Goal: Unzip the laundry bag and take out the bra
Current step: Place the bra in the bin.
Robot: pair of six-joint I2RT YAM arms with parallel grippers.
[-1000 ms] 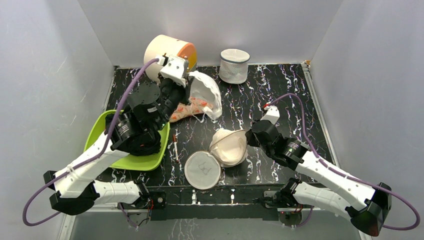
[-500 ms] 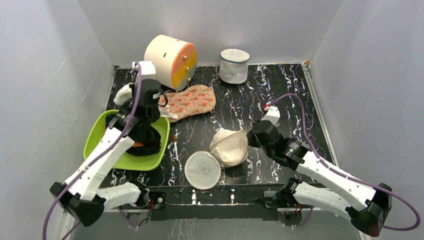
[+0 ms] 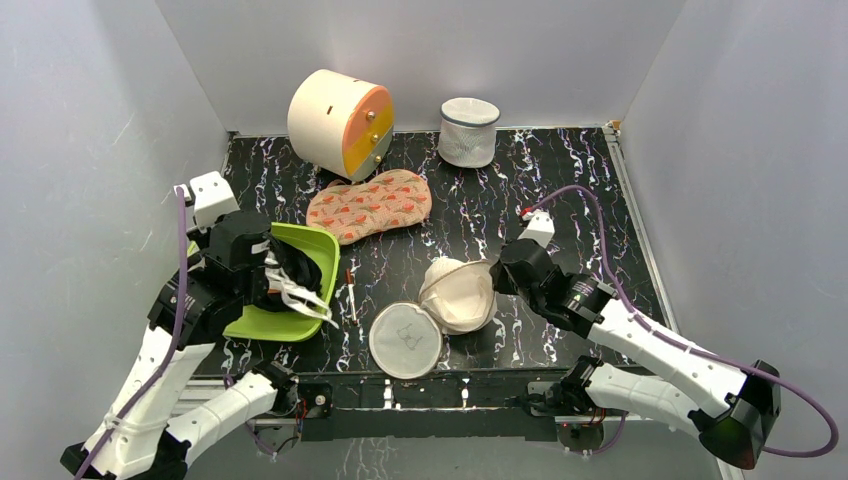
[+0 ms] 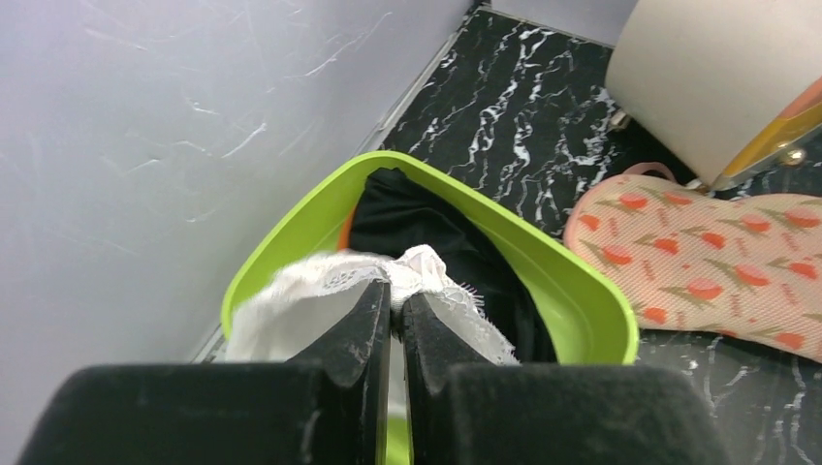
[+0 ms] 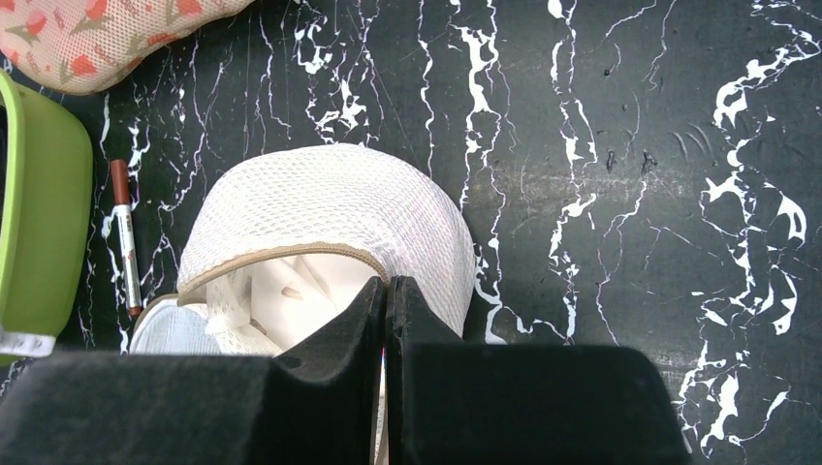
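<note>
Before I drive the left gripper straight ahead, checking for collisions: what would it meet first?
Probably the grey wall, beyond the bra pinched in the left gripper; depth is unclear.

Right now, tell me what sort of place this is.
Probably a robot test booth staged for laundry handling: plain grey walls box in a marbled table, with a mesh laundry bag and green tub on it.

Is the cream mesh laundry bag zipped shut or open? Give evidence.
Open. The laundry bag's zip trim gapes, its flat face flipped out beside the dome.
</note>
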